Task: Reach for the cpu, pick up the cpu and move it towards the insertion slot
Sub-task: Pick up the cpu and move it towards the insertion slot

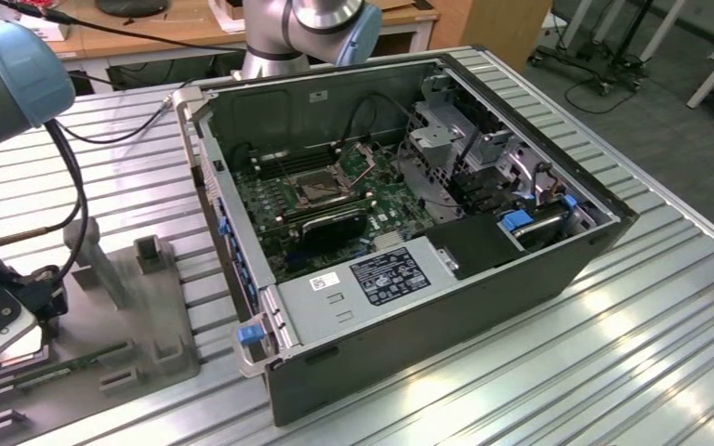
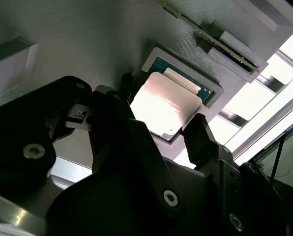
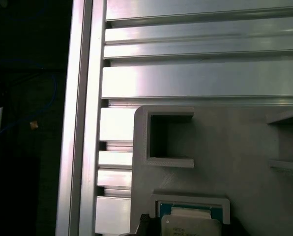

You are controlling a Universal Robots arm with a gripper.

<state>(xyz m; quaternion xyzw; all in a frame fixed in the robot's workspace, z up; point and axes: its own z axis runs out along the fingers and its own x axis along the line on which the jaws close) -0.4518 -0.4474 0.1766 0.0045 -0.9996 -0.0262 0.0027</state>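
Observation:
The cpu (image 2: pixel 161 108), a thin square chip with a pale metal top, lies in a square recess of the grey plastic tray (image 2: pixel 87 39). My gripper (image 2: pixel 163 104) is down over it, its dark fingers (image 2: pixel 199 132) set just outside two opposite edges. In the exterior view the gripper (image 1: pixel 10 339) hangs low over the tray (image 1: pixel 146 316) at that view's left, with the cpu (image 1: pixel 19 359) just under it. The first wrist view catches the cpu (image 3: pixel 190 226) in its recess. The insertion slot (image 1: pixel 313 190) lies on the green board inside the open computer case, near the exterior view's middle.
A narrow green memory stick (image 1: pixel 72 364) lies in the tray beside the cpu. The black case wall (image 1: pixel 227 214) stands between tray and board. Drive cages and cables (image 1: pixel 456 149) crowd the case's far side. The ribbed aluminium table (image 1: pixel 605 353) spreads around.

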